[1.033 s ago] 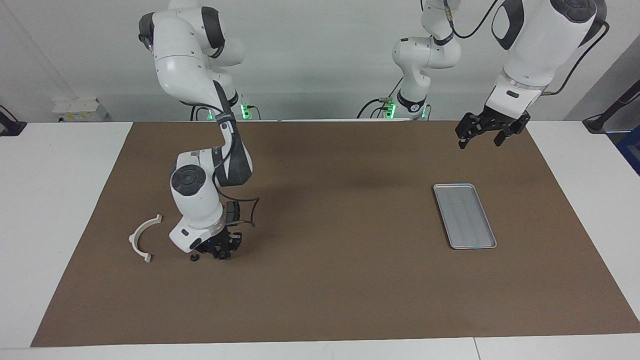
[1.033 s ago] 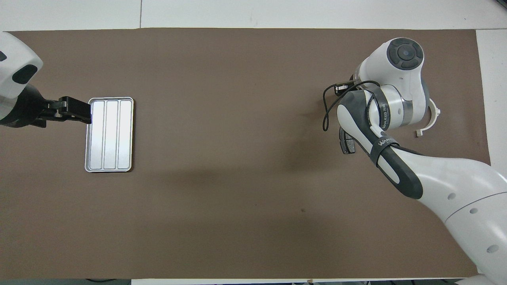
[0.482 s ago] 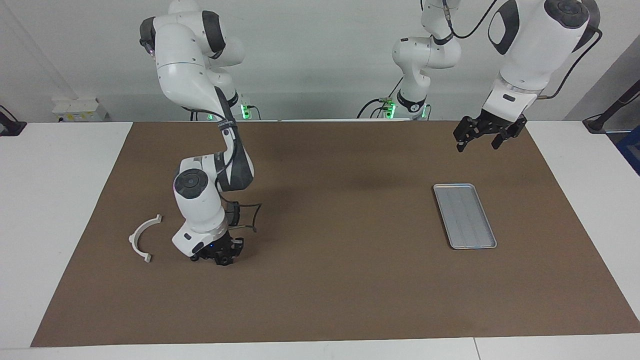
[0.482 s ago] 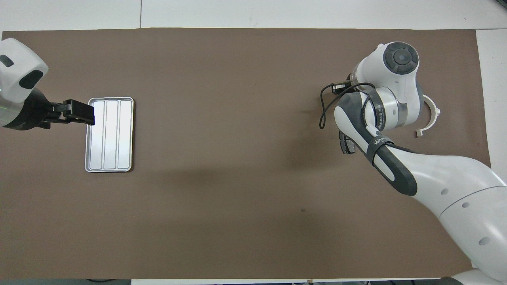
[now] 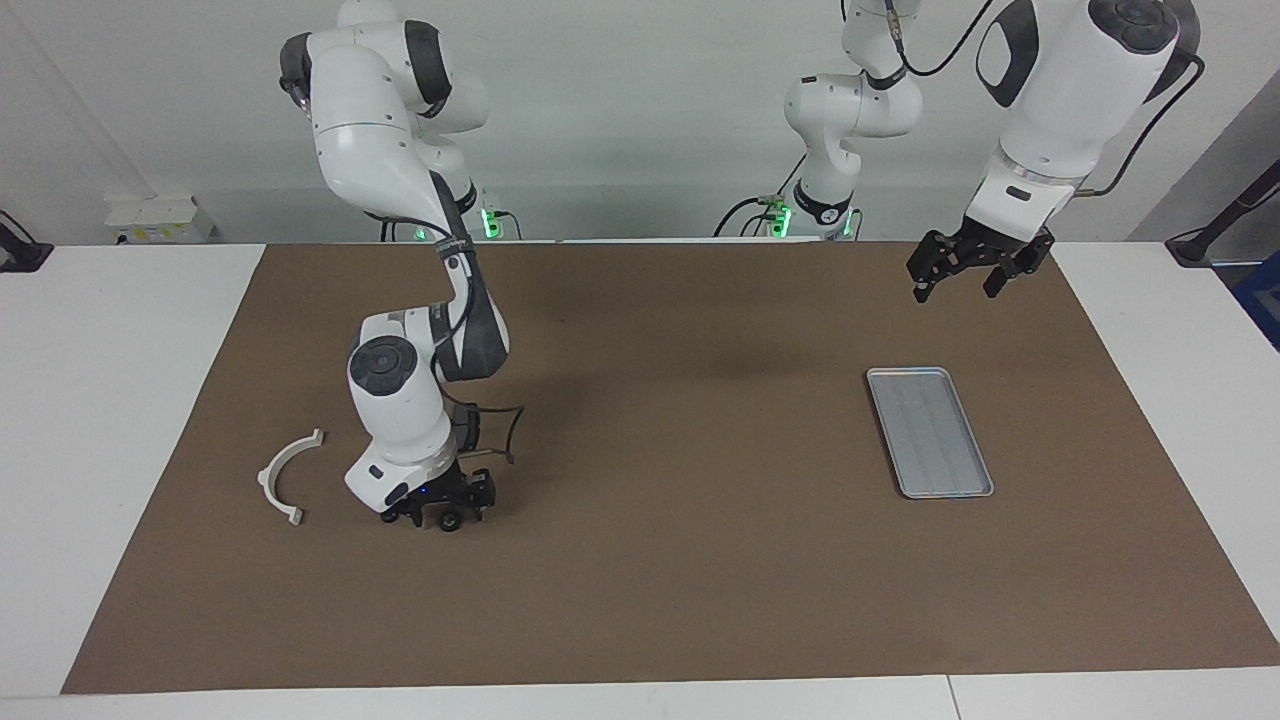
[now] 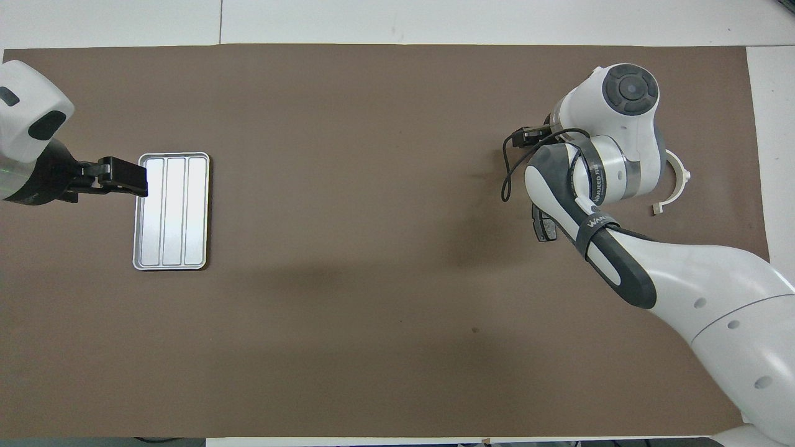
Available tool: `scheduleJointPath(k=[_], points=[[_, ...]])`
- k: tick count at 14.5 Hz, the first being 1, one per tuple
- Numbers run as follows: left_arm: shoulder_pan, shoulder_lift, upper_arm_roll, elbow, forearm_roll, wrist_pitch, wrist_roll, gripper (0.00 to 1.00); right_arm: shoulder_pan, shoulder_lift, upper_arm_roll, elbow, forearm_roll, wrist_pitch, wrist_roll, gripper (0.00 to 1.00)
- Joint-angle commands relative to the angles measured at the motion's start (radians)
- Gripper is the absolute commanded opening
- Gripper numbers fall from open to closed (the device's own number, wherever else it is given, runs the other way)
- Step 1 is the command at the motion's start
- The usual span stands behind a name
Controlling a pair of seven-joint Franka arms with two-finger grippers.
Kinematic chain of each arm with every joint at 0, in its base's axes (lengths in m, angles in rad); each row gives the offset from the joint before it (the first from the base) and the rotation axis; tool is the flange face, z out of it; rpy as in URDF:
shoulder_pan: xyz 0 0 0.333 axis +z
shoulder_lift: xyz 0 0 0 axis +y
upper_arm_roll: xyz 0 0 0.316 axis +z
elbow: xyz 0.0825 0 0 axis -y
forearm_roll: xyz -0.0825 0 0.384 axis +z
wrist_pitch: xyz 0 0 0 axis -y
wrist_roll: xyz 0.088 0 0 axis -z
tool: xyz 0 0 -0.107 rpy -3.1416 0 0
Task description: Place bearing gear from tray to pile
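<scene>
My right gripper (image 5: pixel 446 512) is down at the mat beside the white semicircular bracket (image 5: pixel 285 476), its fingers spread open. A small dark round bearing gear (image 5: pixel 450 522) lies on the mat between them. From overhead the right wrist covers the gripper and the gear; the bracket (image 6: pixel 678 185) and one dark grey brake pad (image 6: pixel 543 225) of the pile show at the arm's edges. The silver tray (image 5: pixel 931 432) lies bare at the left arm's end. My left gripper (image 5: pixel 955 288) hangs open in the air over the mat beside the tray (image 6: pixel 172 211).
A brown mat (image 5: pixel 660 560) covers most of the white table. A black cable (image 6: pixel 506 180) loops out from the right wrist just above the mat.
The right gripper has spread its fingers where it stood shut low at the mat, and the gear now lies between them. The left gripper has shifted only slightly.
</scene>
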Motion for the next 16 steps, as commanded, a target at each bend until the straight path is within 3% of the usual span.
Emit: scheduleJointPath(k=[1, 7, 10, 13, 16], points=[[0.006, -0.031, -0.002, -0.042, -0.007, 0.028, 0.009, 1.00, -0.012, -0.039, 0.006, -0.007, 0.020, -0.030, 0.002, 1.00], [0.006, -0.033, -0.002, -0.044, -0.007, 0.033, 0.008, 1.00, -0.049, -0.080, 0.006, -0.007, 0.020, -0.048, 0.000, 1.00], [0.006, -0.033, -0.002, -0.045, -0.007, 0.036, 0.008, 1.00, -0.079, -0.123, 0.007, -0.005, 0.020, -0.118, -0.007, 1.00], [0.006, -0.033, -0.002, -0.052, -0.007, 0.040, 0.006, 1.00, -0.076, -0.258, 0.007, -0.014, 0.025, -0.302, -0.007, 1.00], [0.006, -0.039, -0.002, -0.059, -0.007, 0.050, 0.008, 1.00, -0.082, -0.477, 0.007, -0.071, 0.056, -0.514, -0.007, 1.00]])
